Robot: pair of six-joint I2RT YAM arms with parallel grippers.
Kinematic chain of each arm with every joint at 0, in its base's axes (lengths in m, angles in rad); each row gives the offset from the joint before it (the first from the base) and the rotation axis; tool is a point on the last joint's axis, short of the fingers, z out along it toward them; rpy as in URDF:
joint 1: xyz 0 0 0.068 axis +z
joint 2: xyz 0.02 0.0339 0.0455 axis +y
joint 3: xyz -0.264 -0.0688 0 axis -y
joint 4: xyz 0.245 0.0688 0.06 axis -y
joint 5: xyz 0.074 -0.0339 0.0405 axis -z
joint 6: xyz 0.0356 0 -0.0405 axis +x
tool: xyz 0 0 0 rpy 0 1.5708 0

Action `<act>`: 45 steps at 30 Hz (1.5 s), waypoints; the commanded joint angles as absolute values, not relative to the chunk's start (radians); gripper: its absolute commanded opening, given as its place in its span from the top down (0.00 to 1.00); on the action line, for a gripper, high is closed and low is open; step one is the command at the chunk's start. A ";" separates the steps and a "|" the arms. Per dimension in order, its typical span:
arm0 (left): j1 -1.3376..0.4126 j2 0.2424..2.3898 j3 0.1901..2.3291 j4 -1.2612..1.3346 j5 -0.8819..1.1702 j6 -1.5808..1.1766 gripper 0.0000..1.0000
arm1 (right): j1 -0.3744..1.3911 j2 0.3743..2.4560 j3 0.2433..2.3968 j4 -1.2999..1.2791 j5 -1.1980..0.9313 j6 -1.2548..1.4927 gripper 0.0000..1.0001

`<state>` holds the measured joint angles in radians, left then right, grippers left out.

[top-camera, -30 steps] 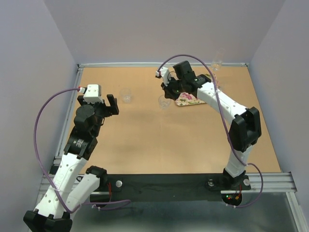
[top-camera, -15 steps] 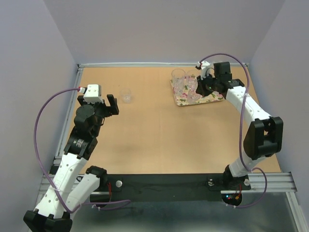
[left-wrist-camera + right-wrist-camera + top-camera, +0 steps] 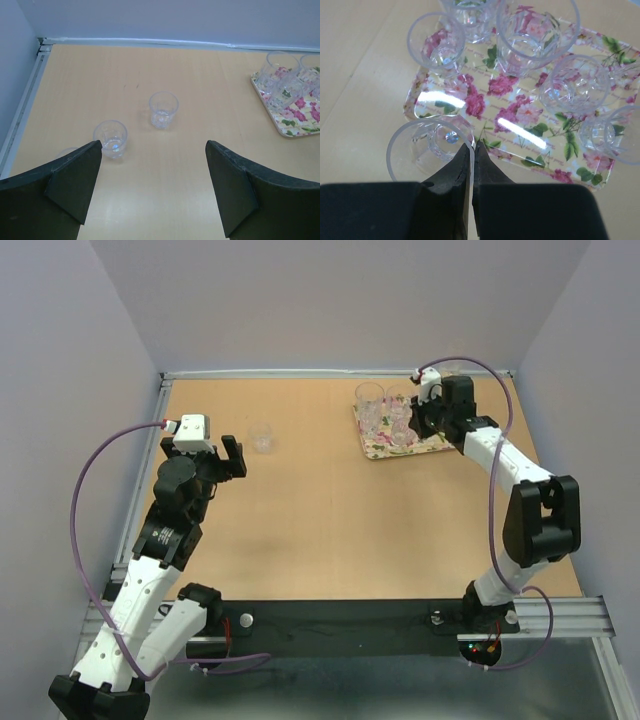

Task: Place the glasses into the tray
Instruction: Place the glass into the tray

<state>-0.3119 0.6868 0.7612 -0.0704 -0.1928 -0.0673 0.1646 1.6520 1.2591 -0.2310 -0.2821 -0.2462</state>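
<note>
The floral tray (image 3: pixel 386 450) lies at the back right and holds several clear glasses (image 3: pixel 370 398). My right gripper (image 3: pixel 416 426) hovers over it. In the right wrist view the right gripper (image 3: pixel 472 145) is shut on the rim of a clear glass (image 3: pixel 432 137), held over the near-left corner of the tray (image 3: pixel 520 117). Other glasses (image 3: pixel 436 46) stand in the tray beyond it. My left gripper (image 3: pixel 232 457) is open and empty. In the left wrist view the left gripper (image 3: pixel 154 190) faces two glasses on the table (image 3: pixel 163 109) (image 3: pixel 110 138).
One loose glass (image 3: pixel 262 437) shows on the table's back left in the top view. The tray (image 3: pixel 295 127) appears at the far right of the left wrist view. A faint clear rim (image 3: pixel 67 151) peeks out beside the left finger. Walls border the back and sides.
My right gripper has swung from the tray's left side to over the tray's right part, carrying the glass. In the last half second it moved a little. The left arm has not moved.
</note>
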 commanded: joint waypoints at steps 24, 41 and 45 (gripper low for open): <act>-0.302 0.693 0.752 -0.014 -0.215 -0.061 0.04 | 0.161 1.922 1.407 0.051 -0.175 -0.100 0.97; -0.301 0.693 0.752 -0.014 -0.219 -0.058 0.04 | 0.161 1.982 1.466 0.051 -0.166 -0.084 0.76; -0.299 0.692 0.752 -0.015 -0.219 -0.060 0.04 | 0.161 1.976 1.465 0.051 -0.166 -0.084 0.71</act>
